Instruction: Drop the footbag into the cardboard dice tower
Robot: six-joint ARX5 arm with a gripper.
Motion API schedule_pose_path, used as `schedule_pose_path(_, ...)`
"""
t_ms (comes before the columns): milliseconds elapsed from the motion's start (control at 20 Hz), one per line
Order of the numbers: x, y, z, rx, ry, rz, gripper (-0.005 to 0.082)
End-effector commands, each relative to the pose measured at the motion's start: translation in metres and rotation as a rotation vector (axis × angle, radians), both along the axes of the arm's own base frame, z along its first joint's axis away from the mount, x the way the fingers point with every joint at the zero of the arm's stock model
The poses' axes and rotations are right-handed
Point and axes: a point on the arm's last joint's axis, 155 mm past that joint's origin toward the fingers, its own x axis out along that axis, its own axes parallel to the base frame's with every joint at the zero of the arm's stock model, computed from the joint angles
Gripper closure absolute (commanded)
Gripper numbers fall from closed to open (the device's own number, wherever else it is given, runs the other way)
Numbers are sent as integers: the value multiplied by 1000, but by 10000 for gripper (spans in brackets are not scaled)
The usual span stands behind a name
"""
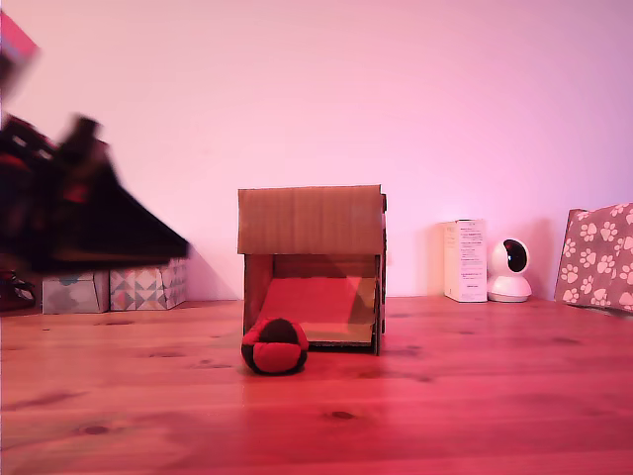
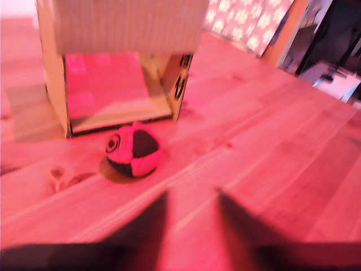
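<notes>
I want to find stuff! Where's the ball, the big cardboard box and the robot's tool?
footbag (image 1: 274,345), exterior view, middle of the ball.
cardboard dice tower (image 1: 311,220), exterior view, solid upper front panel.
tool (image 2: 192,217), wrist view, midway between its two dark fingertips, which stand apart.

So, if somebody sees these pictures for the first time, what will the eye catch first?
First the brown cardboard box standing mid-table, its low front opening showing a sloped ramp. Next the red and black ball on the wood just in front of that opening, toward the exterior view's left corner. Then the blurred dark arm at the exterior view's left, its gripper open and empty.
</notes>
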Motion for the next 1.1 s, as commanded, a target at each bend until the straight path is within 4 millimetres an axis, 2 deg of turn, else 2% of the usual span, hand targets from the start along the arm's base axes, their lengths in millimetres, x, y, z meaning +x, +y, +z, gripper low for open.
schedule_pose_path(0, 9, -10, 6, 5, -21, -14, 4)
schedule_pose_path(250, 46, -26, -1, 85, -44, -10, 4)
schedule_pose_path(600, 85, -46, -36, 181, -3, -14, 4)
schedule_pose_path(1050, 109, -59, -87, 268, 93, -26, 8)
